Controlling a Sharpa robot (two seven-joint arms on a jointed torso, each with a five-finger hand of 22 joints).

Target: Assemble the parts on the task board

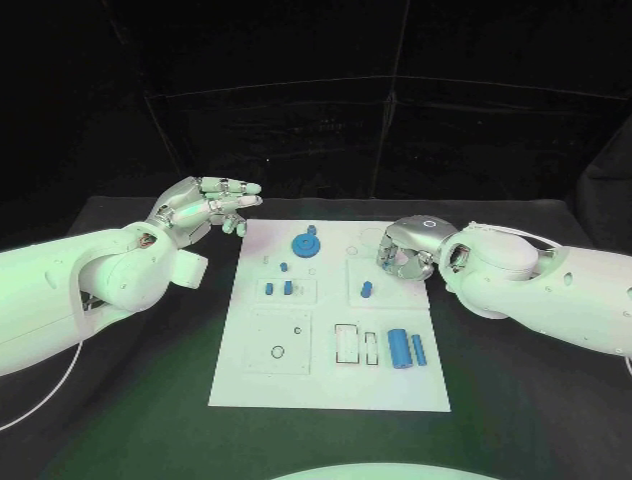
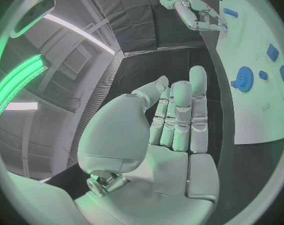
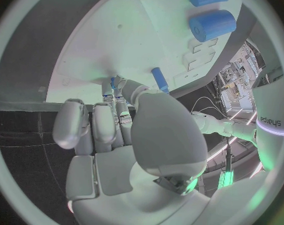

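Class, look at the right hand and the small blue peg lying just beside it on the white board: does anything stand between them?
Nothing visible does. The right hand hovers over the task board, and the small blue peg lies on bare board just beside it, with no other part between them.

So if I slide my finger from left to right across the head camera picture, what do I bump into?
Left hand → blue gear → right hand.
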